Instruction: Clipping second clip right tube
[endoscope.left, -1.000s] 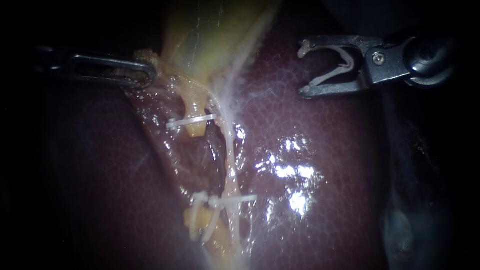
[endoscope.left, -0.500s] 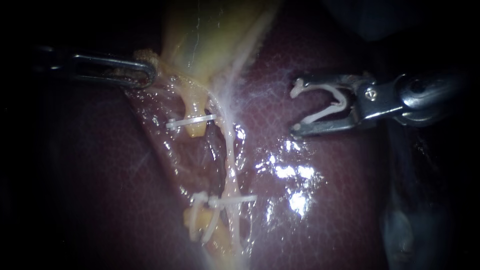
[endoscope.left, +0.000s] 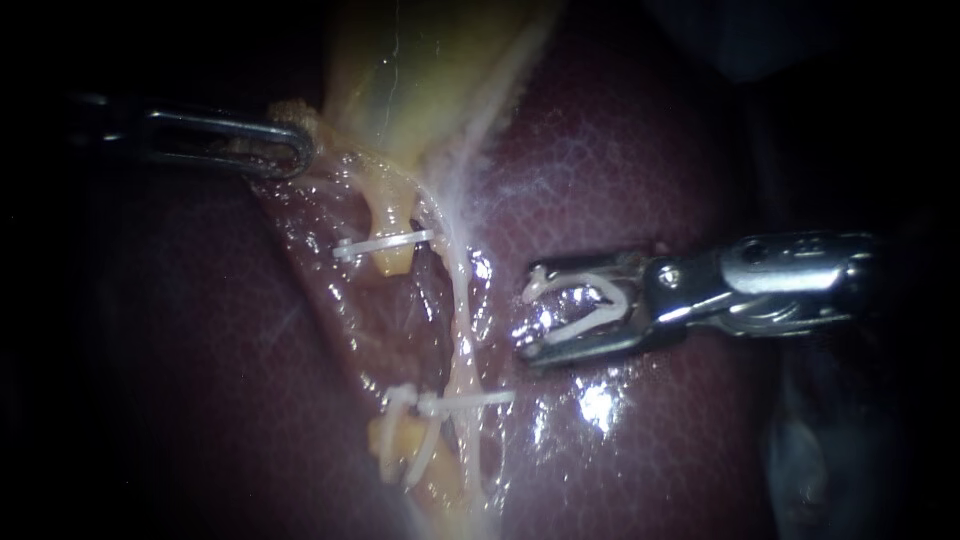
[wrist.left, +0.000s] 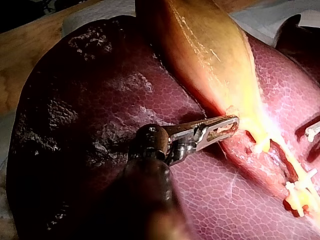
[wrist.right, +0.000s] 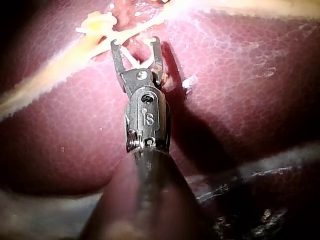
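At far left, the left instrument (endoscope.left: 298, 148) comes in level, its jaws clamped on the edge of the pale yellow gallbladder (endoscope.left: 420, 70) where it narrows (the left wrist view shows tissue pinched between them). Just below that grip, the left tube (endoscope.left: 392, 222) appears as a short yellow stub crossed by a white upper clip (endoscope.left: 385, 243). Beside it, the right tube (endoscope.left: 461, 300) runs as a thin whitish strand down the dissected groove, with a lower clip (endoscope.left: 480, 398) lying across it near its lower end. To the right, the right instrument (endoscope.left: 528, 315) reaches in level over the dark red, glistening liver (endoscope.left: 650, 150). Its jaws stand apart and grip an open clip (endoscope.left: 612, 296) between them. The clip's mouth faces the right tube at mid-length, near it but not around it; no contact between the two can be seen.
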